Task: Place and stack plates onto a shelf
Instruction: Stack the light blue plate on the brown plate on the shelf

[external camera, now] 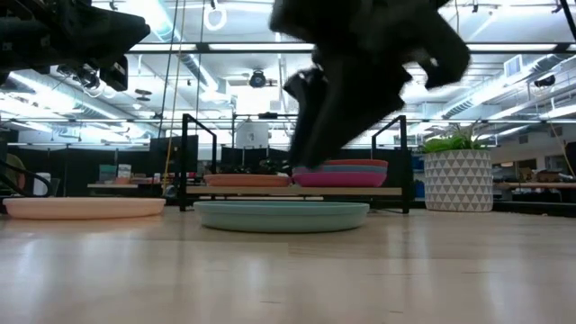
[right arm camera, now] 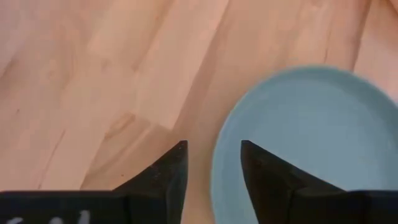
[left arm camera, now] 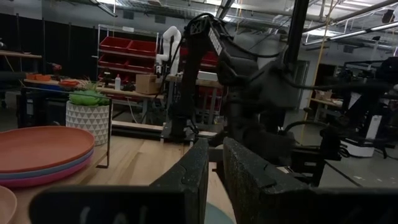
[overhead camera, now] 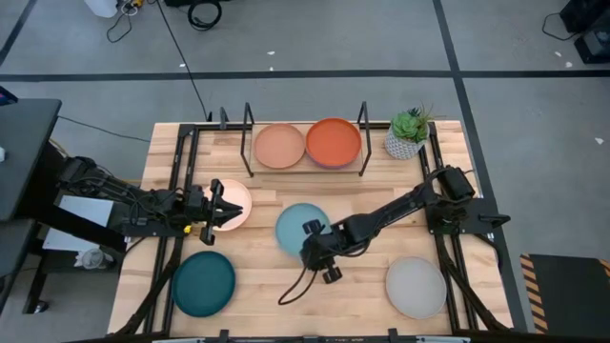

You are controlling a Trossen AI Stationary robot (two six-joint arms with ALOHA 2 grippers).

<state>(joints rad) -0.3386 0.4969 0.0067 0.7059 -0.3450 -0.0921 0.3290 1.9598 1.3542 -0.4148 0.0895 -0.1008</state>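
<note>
Dark fingers of my right gripper (right arm camera: 209,163) fill the bottom of the right wrist view, spread apart, one over bare wood and the other over the rim of the light blue plate (right arm camera: 305,143). Nothing is pinched yet. I judge that I am lining up to take this plate by its near-right edge, so I want the rim centred in the gap, one finger under the lip and one above, before I close. Coming in shallow matters: the plate is low and matte, and a steep approach could push it along the table (overhead camera: 248,276) instead of catching it.

From above, that plate sits mid-table, with the right arm reaching across to it. My left gripper (overhead camera: 215,207) waits over the cream-pink plate (overhead camera: 235,202) on the left, fingers pressed nearly together, holding nothing.

Farther out, the dark teal plate (overhead camera: 203,283) lies near-left and the grey plate (overhead camera: 416,286) near-right. On the shelf (overhead camera: 307,170) at the far side, the peach plate (overhead camera: 279,145) is on the left and the orange plate (overhead camera: 334,141) tops a stack on the right, beside the potted plant (overhead camera: 408,133). I would carry high enough to clear the black loops.
</note>
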